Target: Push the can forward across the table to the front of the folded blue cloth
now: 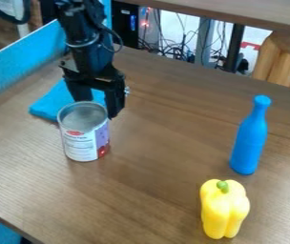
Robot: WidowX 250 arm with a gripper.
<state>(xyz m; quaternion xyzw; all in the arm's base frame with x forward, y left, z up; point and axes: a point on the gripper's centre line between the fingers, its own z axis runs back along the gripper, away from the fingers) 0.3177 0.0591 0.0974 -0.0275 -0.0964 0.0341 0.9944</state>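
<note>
Black gripper (98, 109), jaws apart, hangs by the far rim of a metal can (80, 142) on the bench (150, 167).

The 1 black arm (85, 40) enters at the top edge, left of the view's centre, and runs steeply down to the gripper (98, 106). Its 2 jaws point downward and stand apart. A thin black cable (119, 42) loops out beside the arm.
</note>
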